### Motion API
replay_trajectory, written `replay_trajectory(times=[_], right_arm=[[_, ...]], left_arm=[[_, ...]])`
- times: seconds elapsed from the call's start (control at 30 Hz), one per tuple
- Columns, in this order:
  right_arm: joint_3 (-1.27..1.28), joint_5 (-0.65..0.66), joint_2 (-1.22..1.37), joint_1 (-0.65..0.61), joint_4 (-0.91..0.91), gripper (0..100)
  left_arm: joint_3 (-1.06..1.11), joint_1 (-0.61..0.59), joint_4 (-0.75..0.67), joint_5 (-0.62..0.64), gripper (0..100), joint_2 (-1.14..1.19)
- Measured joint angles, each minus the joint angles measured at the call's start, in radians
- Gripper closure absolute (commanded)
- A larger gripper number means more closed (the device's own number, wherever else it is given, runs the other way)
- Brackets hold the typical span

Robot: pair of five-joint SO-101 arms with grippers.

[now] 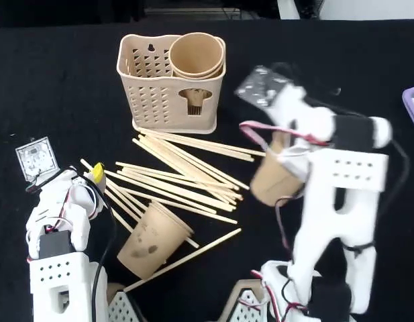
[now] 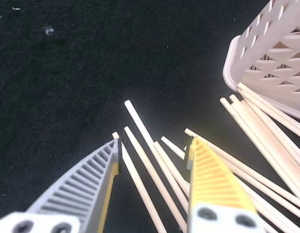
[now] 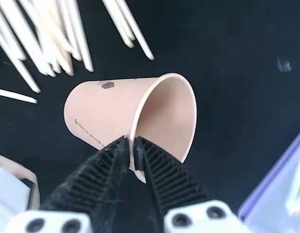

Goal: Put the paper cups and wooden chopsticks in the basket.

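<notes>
The beige slotted basket (image 1: 168,90) stands at the back of the black table with stacked paper cups (image 1: 196,55) inside it. Several wooden chopsticks (image 1: 180,178) lie scattered in front of it. One paper cup (image 1: 151,239) lies on its side near the front. My right gripper (image 3: 132,145) is shut on the rim of another paper cup (image 3: 120,109), held tilted to the right of the chopsticks (image 1: 274,180). My left gripper (image 2: 153,145) stands open low over the left ends of the chopsticks (image 2: 150,165), with the basket's corner (image 2: 271,53) farther off.
A purple container (image 1: 413,107) sits at the table's right edge, also seen in the right wrist view (image 3: 281,194). Bare black table lies to the left of the basket and behind the left arm.
</notes>
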Motion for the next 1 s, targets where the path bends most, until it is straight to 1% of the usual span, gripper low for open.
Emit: replay_trajectory(times=[0.07, 0.2, 0.27, 0.43, 0.6, 0.77, 0.8, 1.0], right_arm=[[0.023, 0.014, 0.000, 0.043, -0.054, 98.8], [0.153, 0.020, 0.000, 0.058, -0.115, 98.8], [0.216, 0.018, 0.000, 0.040, -0.124, 98.8], [0.350, -0.048, -0.032, -0.069, -0.135, 98.8], [0.391, -0.101, -0.106, -0.129, -0.133, 98.2], [0.436, -0.118, -0.135, -0.169, -0.110, 85.5], [0.451, -0.120, -0.135, -0.178, -0.107, 84.5], [0.480, -0.120, -0.141, -0.180, -0.098, 88.4]], left_arm=[[0.000, 0.000, 0.000, 0.000, 77, 0.000], [0.000, 0.000, 0.000, 0.000, 77, 0.000], [0.000, 0.000, 0.000, 0.000, 77, 0.000], [0.000, 0.000, 0.000, 0.000, 77, 0.000], [0.000, 0.000, 0.000, 0.000, 77, 0.000], [0.000, 0.000, 0.000, 0.000, 77, 0.000], [0.000, 0.000, 0.000, 0.000, 77, 0.000], [0.000, 0.000, 0.000, 0.000, 77, 0.000]])
